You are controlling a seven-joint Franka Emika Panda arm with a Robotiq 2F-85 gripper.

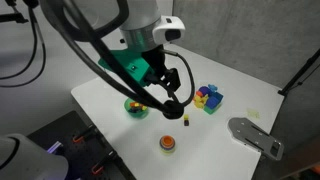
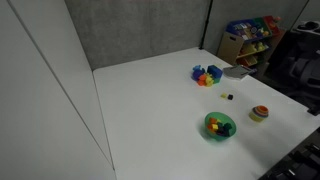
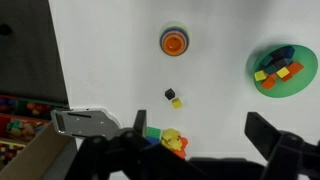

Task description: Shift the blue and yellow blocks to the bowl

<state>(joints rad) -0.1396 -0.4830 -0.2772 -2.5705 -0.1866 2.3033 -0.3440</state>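
Observation:
The green bowl (image 3: pixel 300 86) lies at the right of the wrist view and shows in both exterior views (image 1: pixel 128 108) (image 2: pixel 209 129). Inside it lie a blue block (image 3: pixel 287 52), a yellow block (image 3: pixel 262 75) and red-orange ones. Another tiny yellow block (image 3: pixel 177 102) lies on the white table beside a black cube (image 3: pixel 169 94); the pair looks tiny in both exterior views (image 1: pixel 186 122) (image 2: pixel 229 97). My gripper (image 3: pixel 200 140) (image 1: pixel 165 102) is open and empty, high above the table between the bowl and the pile of toys.
A stack of round cups with an orange one on top sits near the table edge. A pile of coloured toys (image 3: pixel 165 138) (image 1: pixel 208 97) (image 2: pixel 207 75) and a grey flat object (image 3: pixel 85 121) (image 1: pixel 255 135) lie beyond the small blocks. A toy shelf (image 2: pixel 250 38) stands behind.

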